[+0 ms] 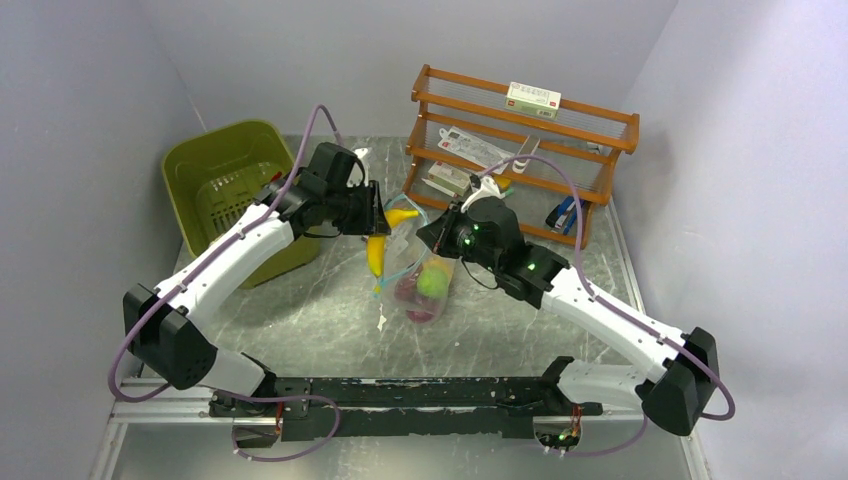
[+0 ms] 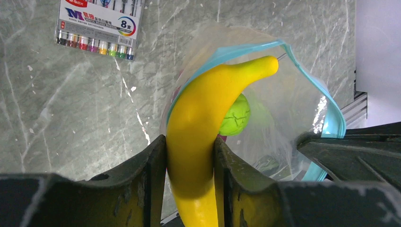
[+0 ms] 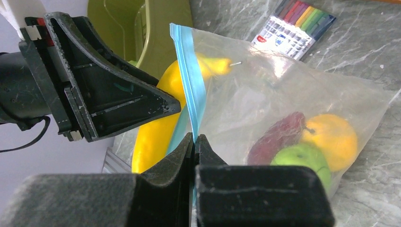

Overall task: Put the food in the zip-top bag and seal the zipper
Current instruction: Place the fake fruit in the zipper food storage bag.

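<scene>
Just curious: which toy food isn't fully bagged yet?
The yellow banana, held by the left tool, only its tip inside; the green, orange and dark-red pieces lie in the bag.

One banana (image 2: 194,127). One zip-top bag (image 3: 265,90). Three round pieces inside bag: purple-red piece (image 3: 279,137), orange-yellow piece (image 3: 333,135), green piece (image 3: 300,158). One marker pack (image 2: 97,26). One olive-green tub (image 1: 215,180). One wooden rack (image 1: 520,150). Two arms: left arm (image 1: 235,250), right arm (image 1: 600,305).

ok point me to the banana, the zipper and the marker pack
banana (image 2: 196,118): left wrist view, middle of its yellow body
zipper (image 3: 191,80): right wrist view, middle of the teal strip
marker pack (image 2: 99,28): left wrist view, its printed label
</scene>
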